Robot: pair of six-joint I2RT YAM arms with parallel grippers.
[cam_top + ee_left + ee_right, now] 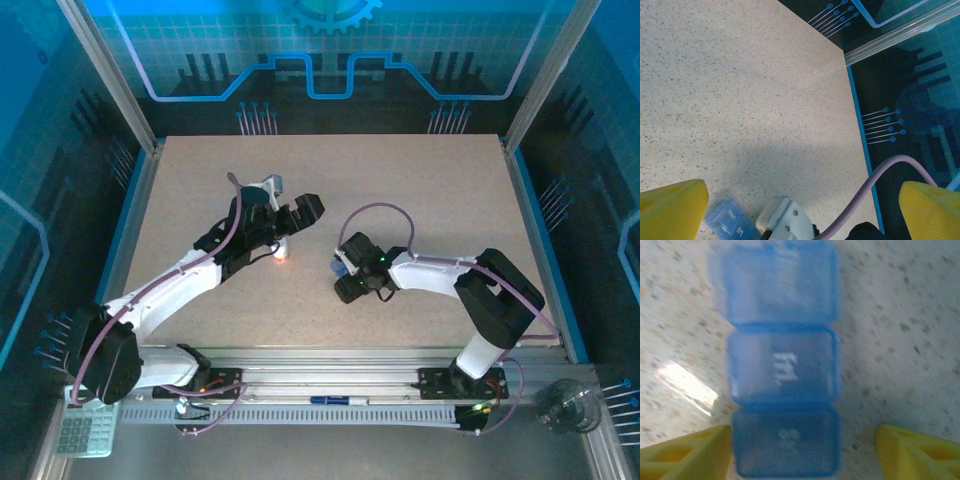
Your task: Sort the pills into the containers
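The right pincer (802, 455) hung low over the translucent blue pill box (782, 390) on the speckled tabletop (900, 340). Its yellow fingertips (685, 455) were parted and flanked the box's nearest compartment. One tip sat just beside the blue wall, while the other stood off with bare tabletop between, so the box was not clamped. The box lay flat, its row of square compartments running away from the wrist camera, with blurred white lettering on the lids.

From above, the pill box (340, 267) lay a little right of the tabletop's (420, 180) centre, at the tip of the right pincer (346, 272).

The left pincer (290, 215) hovered left of centre, near a small orange item with a white top (281, 257). In its own wrist view the left pincer (800, 210) had its yellow fingertips (670, 207) spread wide with nothing between them. One end of the pill box (730, 225) showed at the lower edge, beside a white fitting (782, 220) and a pink cable (875, 180).

A calculator (85, 432) and a clear cup (565, 405) sat on the metal ledge at the near corners.
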